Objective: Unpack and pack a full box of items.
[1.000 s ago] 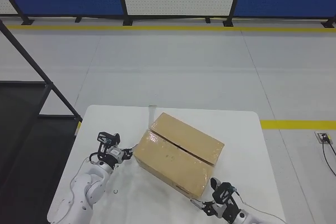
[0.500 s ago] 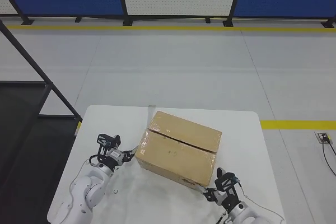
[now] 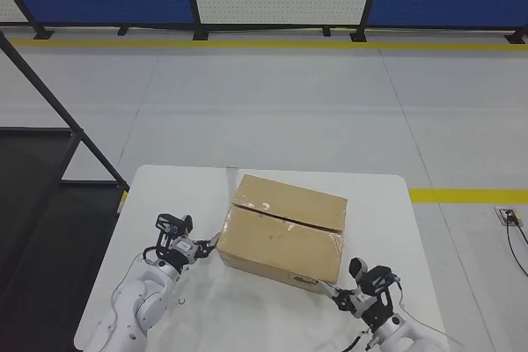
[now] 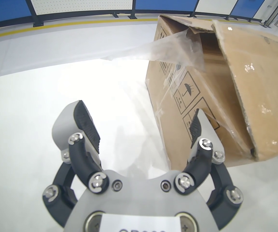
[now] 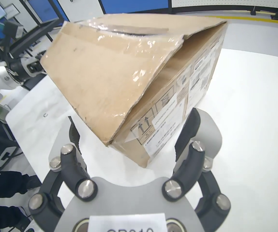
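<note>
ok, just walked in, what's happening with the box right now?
The robot has a cardboard box on the white table, with an arm at each end of it. The left gripper is open at one end, with one finger close against the side panel; contact is unclear. The right gripper is open at the opposite bottom corner and holds nothing. The top flaps are down but loose, and clear tape is peeling off one end. Unpacking has not visibly started.

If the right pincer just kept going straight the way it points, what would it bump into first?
The cardboard box. Its near lower corner sits right ahead of the open right pincer, roughly between the two fingers, so it would probably meet that corner first. The gap is hard to judge.
</note>
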Available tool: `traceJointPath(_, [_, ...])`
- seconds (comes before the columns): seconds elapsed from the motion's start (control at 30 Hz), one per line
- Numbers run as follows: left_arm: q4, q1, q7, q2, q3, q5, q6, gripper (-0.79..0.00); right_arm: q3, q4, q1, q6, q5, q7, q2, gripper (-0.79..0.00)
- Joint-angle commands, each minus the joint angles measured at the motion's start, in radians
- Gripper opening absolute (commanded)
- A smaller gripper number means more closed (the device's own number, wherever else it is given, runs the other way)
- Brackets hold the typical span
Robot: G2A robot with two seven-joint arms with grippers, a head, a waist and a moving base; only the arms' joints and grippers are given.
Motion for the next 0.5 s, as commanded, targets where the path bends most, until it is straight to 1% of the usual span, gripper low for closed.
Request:
traceJointPath(0.0, [-0.006,0.003,-0.001,0.0,0.001,0.002,-0.002,0.0,0.027,-0.008,-0.015,-0.025,0.043,-0.027,0.002,0.0])
traceJointPath(0.17, [-0.023,0.015,-0.007,0.002,0.004,0.014,-0.01,0.0,0.057,-0.012,-0.031,-0.114,0.133,-0.073,0.004,0.0])
traceJointPath(0.3, [-0.036,0.026,-0.01,0.003,0.007,0.022,-0.012,0.0,0.066,-0.006,-0.026,-0.155,0.15,-0.053,0.007,0.0])
traceJointPath(0.4, [-0.044,0.033,-0.011,0.003,0.011,0.024,-0.014,0.0,0.071,-0.001,-0.023,-0.16,0.15,-0.048,0.008,0.0])
traceJointPath(0.47, [-0.048,0.038,-0.012,0.002,0.016,0.025,-0.013,0.0,0.073,0.002,-0.024,-0.18,0.124,-0.003,0.012,0.0])
